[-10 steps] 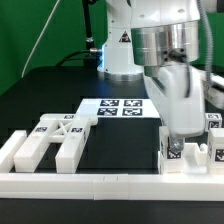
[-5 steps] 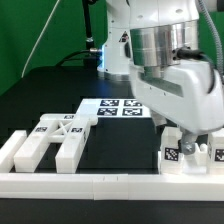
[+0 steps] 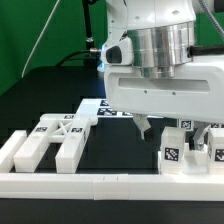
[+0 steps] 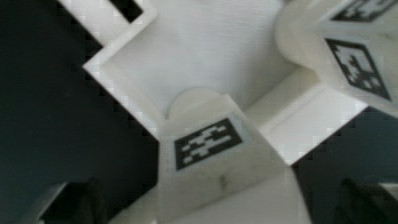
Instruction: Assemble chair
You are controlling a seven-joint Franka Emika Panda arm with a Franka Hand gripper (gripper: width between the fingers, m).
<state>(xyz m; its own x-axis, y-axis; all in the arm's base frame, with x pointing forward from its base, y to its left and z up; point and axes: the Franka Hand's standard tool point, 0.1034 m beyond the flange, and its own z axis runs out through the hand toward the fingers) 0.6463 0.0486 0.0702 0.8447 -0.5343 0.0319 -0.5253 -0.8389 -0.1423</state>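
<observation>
The chair is in loose white pieces. A tagged block (image 3: 171, 157) stands at the exterior view's right with more tagged pieces (image 3: 215, 143) beside it. A larger frame piece with a cross brace (image 3: 55, 140) lies at the exterior view's left. My gripper (image 3: 175, 132) hangs open around the top of the right-hand block, holding nothing. In the wrist view a white piece with a square tag (image 4: 210, 141) lies between my dark fingertips (image 4: 64, 205), with clear gaps on both sides; the gripper (image 4: 214, 208) is open. Another tagged piece (image 4: 356, 60) sits beyond it.
The marker board (image 3: 100, 106) lies flat behind the pieces, partly hidden by my hand. A long low white border bar (image 3: 90, 183) runs along the front of the black table. The arm's base (image 3: 118, 50) stands at the back.
The jaws have opened and let go of the right-hand white block. The hand has turned, so its broad face now fronts the exterior camera.
</observation>
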